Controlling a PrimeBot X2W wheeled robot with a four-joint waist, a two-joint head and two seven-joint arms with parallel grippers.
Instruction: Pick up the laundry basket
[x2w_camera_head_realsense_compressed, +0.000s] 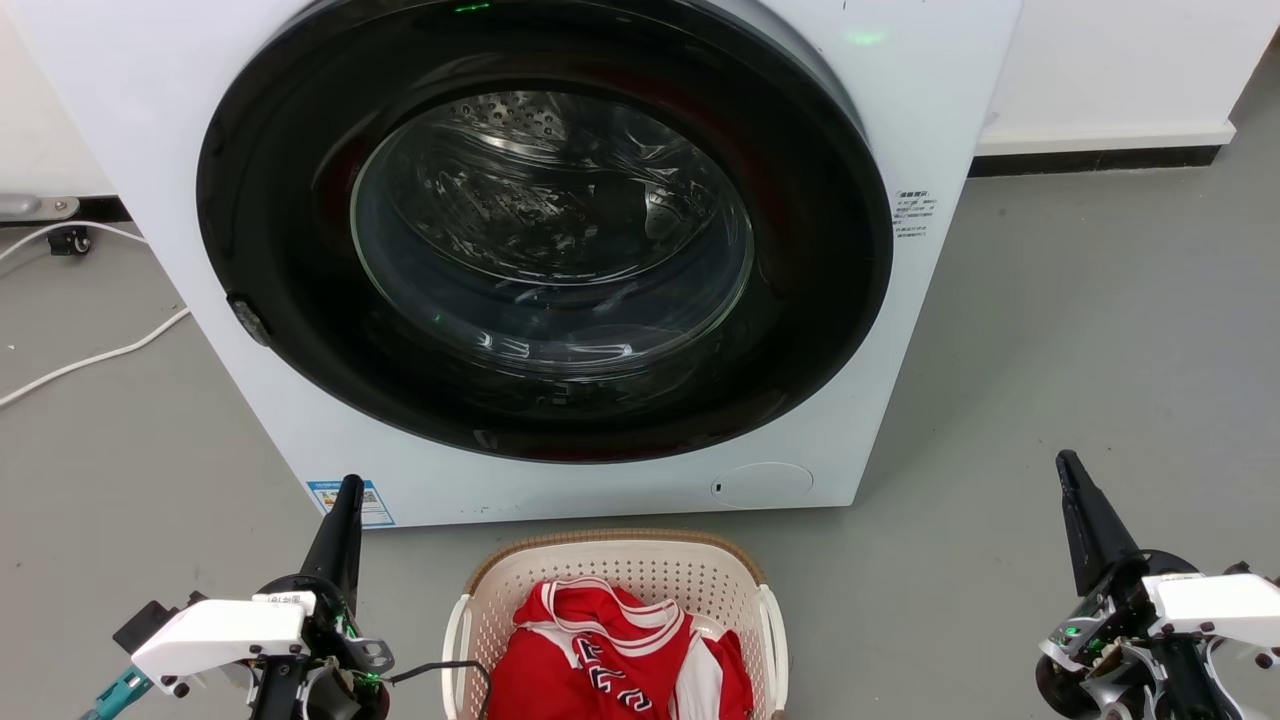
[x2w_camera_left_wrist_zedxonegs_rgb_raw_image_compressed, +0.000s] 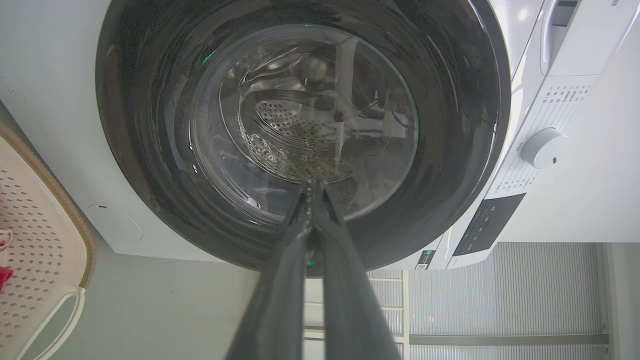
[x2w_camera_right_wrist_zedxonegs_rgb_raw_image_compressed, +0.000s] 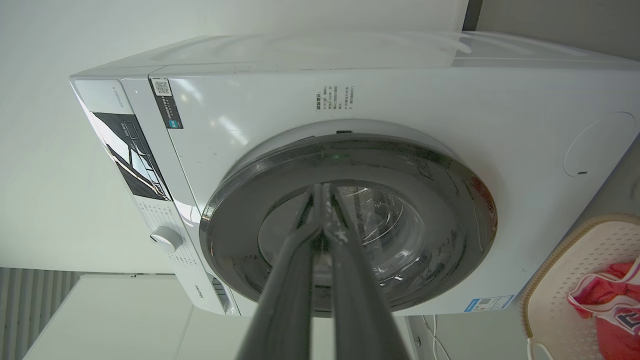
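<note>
2 white side handles (x2w_camera_head_realsense_compressed: 777, 640) look like the place to grab the laundry basket (x2w_camera_head_realsense_compressed: 615, 540), probably light, flexy plastic, sitting on the floor (x2w_camera_head_realsense_compressed: 1050, 330) just before the washer (x2w_camera_head_realsense_compressed: 120, 120), while the left gripper (x2w_camera_head_realsense_compressed: 350, 490) and right gripper (x2w_camera_head_realsense_compressed: 1066, 465) flank it, jaws pressed together.

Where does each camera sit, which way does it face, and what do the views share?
Head view: on the robot's head, facing forward and down at the white front-loading washing machine and the cream-white perforated plastic laundry basket; left gripper lower left, right gripper lower right.
Left wrist view: on the left wrist, looking along its closed jaws at the washing machine; laundry basket at the left edge.
Right wrist view: on the right wrist, looking along its closed jaws at the washing machine; laundry basket lower right.
Shared: all show machine and basket.
</note>
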